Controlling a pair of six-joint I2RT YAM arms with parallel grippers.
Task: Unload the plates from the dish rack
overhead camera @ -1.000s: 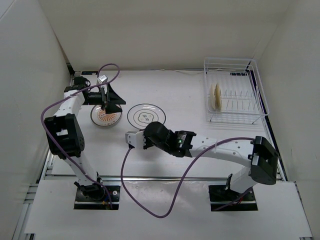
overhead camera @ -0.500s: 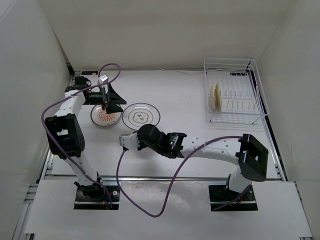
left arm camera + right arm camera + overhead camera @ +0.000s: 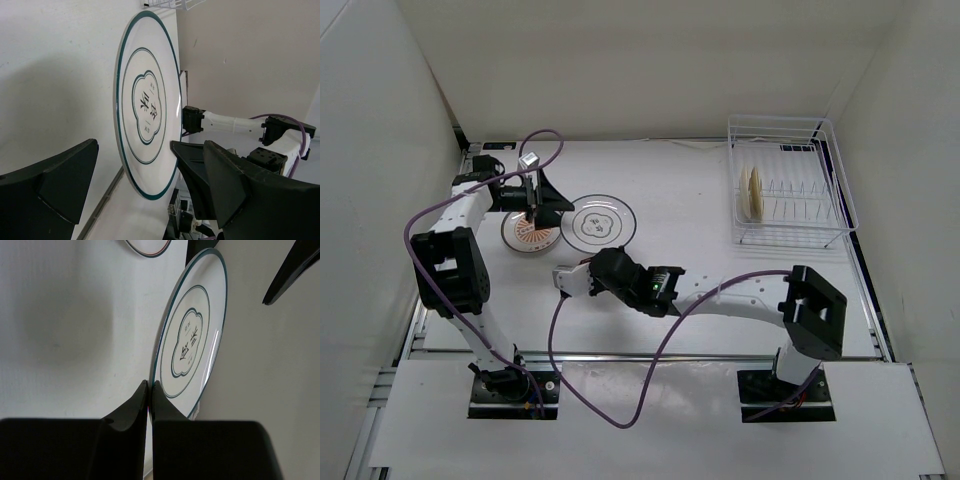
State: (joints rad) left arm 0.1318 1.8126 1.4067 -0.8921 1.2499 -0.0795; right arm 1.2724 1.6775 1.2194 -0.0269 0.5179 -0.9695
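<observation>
The white plate with a dark rim and centre marks (image 3: 600,222) is held about level, well above the table. My right gripper (image 3: 603,257) is shut on its near rim; in the right wrist view the fingers (image 3: 151,386) pinch the edge of the plate (image 3: 192,340). My left gripper (image 3: 554,206) is open at the plate's left edge, and in the left wrist view (image 3: 132,192) its jaws stand wide on either side of the plate (image 3: 147,105). The orange-patterned plate (image 3: 531,234) lies flat on the table. The beige plate (image 3: 752,192) stands upright in the white wire dish rack (image 3: 798,228).
The rack stands at the far right, close to the right wall. White walls close in the table at left, back and right. Purple cables loop from both arms. The orange plate's rim also shows in the right wrist view (image 3: 147,249).
My right arm has carried the white plate to the left, toward the left gripper. The left gripper now stands open around the plate's left edge.
</observation>
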